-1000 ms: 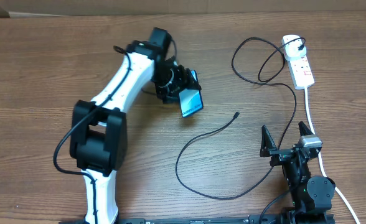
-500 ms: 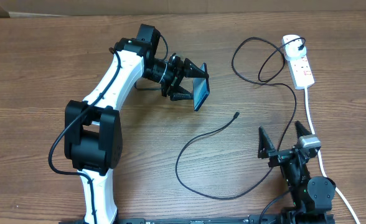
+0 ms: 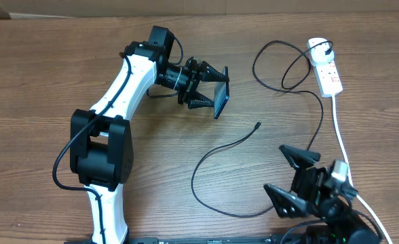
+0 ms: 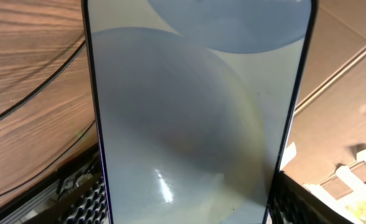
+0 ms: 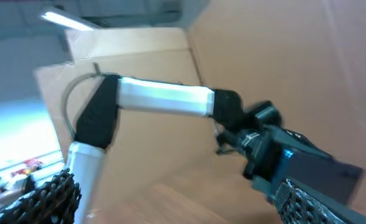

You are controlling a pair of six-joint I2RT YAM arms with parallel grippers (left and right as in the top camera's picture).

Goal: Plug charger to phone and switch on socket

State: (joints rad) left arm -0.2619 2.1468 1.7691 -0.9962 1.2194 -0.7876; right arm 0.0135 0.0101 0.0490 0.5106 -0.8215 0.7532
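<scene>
My left gripper is shut on the phone and holds it on edge above the table. In the left wrist view the phone's pale screen fills the frame between my fingers. The charger's black cable loops across the table. Its connector tip lies free, below and right of the phone, and its plug sits in the white socket strip at the far right. My right gripper is open and empty at the near right, turned to the left. Its view is blurred and shows the left arm.
The strip's thick white cord runs down the right side past my right gripper. The black cable also curls in a loop left of the strip. Cardboard lines the far edge of the table.
My left gripper lifted the phone and turned it on edge, then stayed still. My right gripper swung round to face left and rose, moving toward the near edge.
</scene>
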